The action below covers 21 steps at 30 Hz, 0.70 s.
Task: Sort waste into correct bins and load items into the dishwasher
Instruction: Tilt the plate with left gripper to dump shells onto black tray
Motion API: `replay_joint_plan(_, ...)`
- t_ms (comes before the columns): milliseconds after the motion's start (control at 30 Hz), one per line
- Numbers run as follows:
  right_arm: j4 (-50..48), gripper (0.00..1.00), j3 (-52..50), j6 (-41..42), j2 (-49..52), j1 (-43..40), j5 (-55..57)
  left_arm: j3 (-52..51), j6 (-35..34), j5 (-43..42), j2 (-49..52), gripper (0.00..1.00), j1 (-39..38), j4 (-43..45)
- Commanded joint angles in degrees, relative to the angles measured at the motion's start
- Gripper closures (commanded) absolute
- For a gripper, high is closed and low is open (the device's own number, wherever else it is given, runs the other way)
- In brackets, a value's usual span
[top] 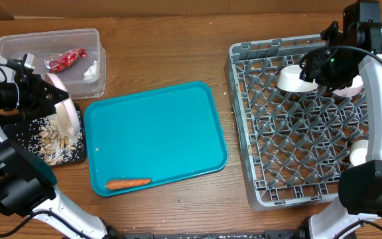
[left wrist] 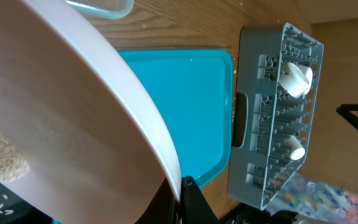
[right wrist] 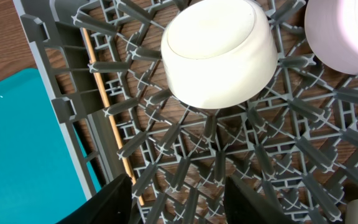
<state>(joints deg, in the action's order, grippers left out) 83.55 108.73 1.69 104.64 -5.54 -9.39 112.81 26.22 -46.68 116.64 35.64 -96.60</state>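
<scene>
Left claw point(top: 53, 99): clenched on the rim of the plate point(top: 68, 114) — in the wrist view the dark fingers point(left wrist: 188, 199) pinch its edge.
Plate: pale pink, tipped steeply on edge over the black tray point(top: 78, 156), with its lower rim down among the crumbs point(top: 53, 143).
Crumbs: beige bits and pale grains heaped on the black tray. A patch of them shows against the plate's face in the left wrist view.
Clear tub point(top: 5, 48): at the far left corner of the table, just behind the black tray. It holds the red wrapper point(top: 65, 60) and, beside it, the white scrap point(top: 90, 69).
Carrot point(top: 128, 183): lying alone near the front edge of the teal tray point(top: 158, 133), which sits between the black tray and the dish rack point(top: 244, 133).
Right claw point(right wrist: 182, 196): released, its fingers spread with only grey lattice showing between them. It hovers over the far part of the dish rack.
White bowl point(right wrist: 219, 53): upside down on the rack's pegs, near the right claw — the pink cup point(right wrist: 347, 31) is just beside it.
Chopstick point(right wrist: 107, 106): thin and wooden, lying inside the rack along the wall on the teal tray's side.
White cup point(top: 358, 153): near the rack's right wall, well apart from the bowl.
</scene>
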Motion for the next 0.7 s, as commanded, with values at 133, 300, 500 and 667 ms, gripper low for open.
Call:
replay_joint_plan(133, 0.0, 0.50, 0.9, -0.2, -0.6, 0.1, 0.4, -0.2, 3.5, -3.3, -1.6, 0.96, 0.8, -0.2)
replay_joint_plan(300, 0.2, 0.50, 0.9, -0.2, -0.6, 0.1, 1.2, -0.3, 4.8, -5.9, -1.9, 0.96, 0.8, 0.0)
replay_joint_plan(500, 1.1, 0.50, 0.9, -0.2, -0.6, 0.1, 3.0, -0.5, 2.1, -7.0, -2.7, 0.96, 0.8, -0.3)
replay_joint_plan(667, 1.0, 0.50, 0.9, -0.2, -0.6, 0.1, 3.0, -0.6, -3.4, -2.5, -3.2, 0.96, 0.8, -0.3)
